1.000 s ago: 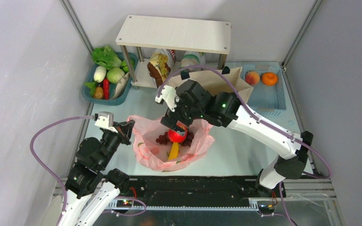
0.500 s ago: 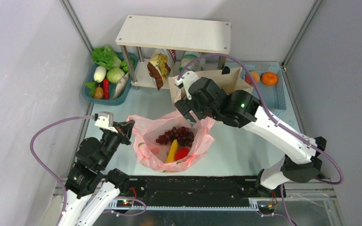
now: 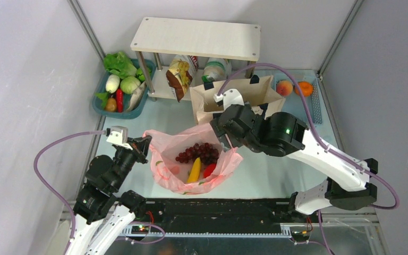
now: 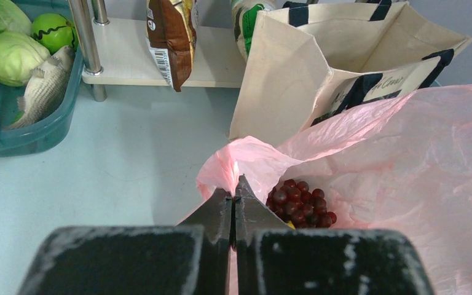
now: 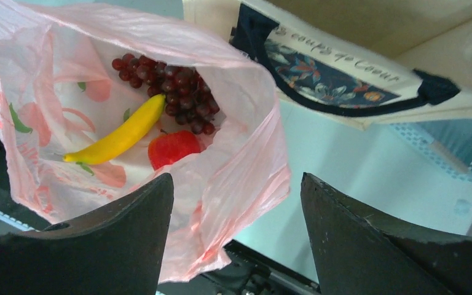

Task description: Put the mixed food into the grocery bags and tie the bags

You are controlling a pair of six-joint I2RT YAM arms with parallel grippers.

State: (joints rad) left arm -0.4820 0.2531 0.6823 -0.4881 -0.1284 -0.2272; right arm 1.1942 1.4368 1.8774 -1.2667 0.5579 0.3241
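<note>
Pale tabletop [image 3: 138, 114] inside grey walls, shelf [image 3: 196, 37] at top centre. Change over the last second: the red apple [image 3: 209, 170], which had been in the right gripper [image 5: 236, 181] above the pink bag [image 3: 162, 139], now lay inside the bag at lower centre of the overhead view. It sat beside the banana [image 3: 195, 171] and just below the grape bunch [image 3: 197, 153]. Right gripper had pulled back up and right to the bag's far rim, jaws wide apart and holding nothing. Left gripper [image 4: 234, 187] hadn't moved: jaws fully closed, pinching the bag's left rim and keeping the mouth open. So three fruits were bagged. Still out: crisp packet [image 3: 179, 78] under the shelf, white radish [image 3: 112, 83] in the teal basket [image 3: 100, 106] at upper left. Canvas tote [image 3: 255, 90] stood open just behind the pink bag, nothing visible inside, though the arm hid part of it. Judgement: loading partway done, neither bag tied, right gripper closing on the pink bag's right rim.
</note>
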